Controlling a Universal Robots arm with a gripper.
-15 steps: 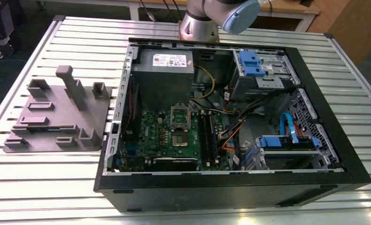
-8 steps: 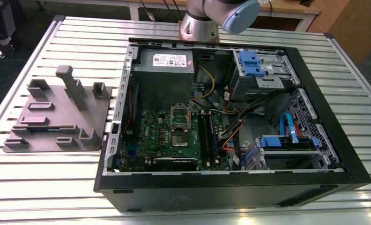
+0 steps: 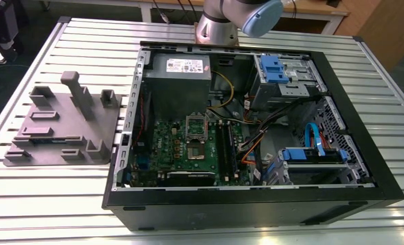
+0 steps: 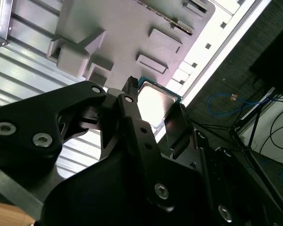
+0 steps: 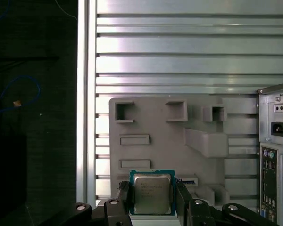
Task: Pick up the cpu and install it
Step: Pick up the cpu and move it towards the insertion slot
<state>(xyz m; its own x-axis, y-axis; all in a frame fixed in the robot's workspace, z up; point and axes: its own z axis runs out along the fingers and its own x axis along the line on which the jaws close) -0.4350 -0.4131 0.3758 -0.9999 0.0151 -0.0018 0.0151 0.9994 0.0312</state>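
Over the grey tray [image 5: 155, 117], the hand [image 5: 152, 200] squeezes the cpu [image 5: 152, 190] between its two fingers [image 5: 124, 194], so the picking up is done. The cpu is not in the computer [image 3: 256, 204] yet; putting it into the socket [image 3: 196, 138] on the green board [image 3: 167, 140] is left. The arm [image 3: 236, 18] is cut off at the exterior view's top edge, and the cpu's underside is hidden.

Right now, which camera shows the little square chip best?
The first wrist view: the cpu faces it squarely, metal top visible, gripped in the end effector. The second wrist view catches it at a slant, partly behind the end effector. The exterior view takes in the computer case.
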